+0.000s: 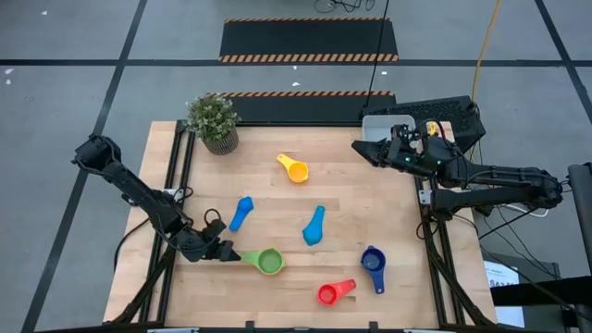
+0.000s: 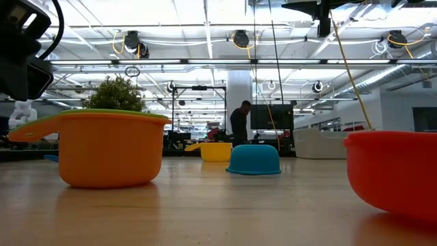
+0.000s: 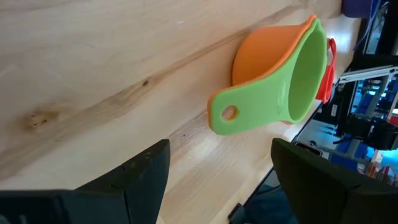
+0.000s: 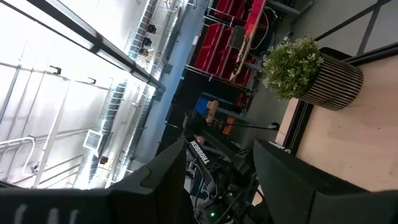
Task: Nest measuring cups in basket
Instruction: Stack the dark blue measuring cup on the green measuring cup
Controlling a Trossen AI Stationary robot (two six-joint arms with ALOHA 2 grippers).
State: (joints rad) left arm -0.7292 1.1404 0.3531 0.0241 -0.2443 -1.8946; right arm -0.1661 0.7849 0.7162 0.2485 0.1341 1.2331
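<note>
A green measuring cup sits nested inside an orange one near the table's front left, upright on the wood. Its handle points at my left gripper, which stands open just short of the handle, touching nothing. Loose on the table lie a yellow cup, two light blue cups, a dark blue cup and a red cup. The light-grey basket stands at the far right, partly hidden by my right arm. My right gripper hangs open and raised beside it.
A potted green plant stands at the table's far left corner. The light blue cup in the middle lies mouth down. Bare wood lies between the scattered cups and along the far edge between plant and basket.
</note>
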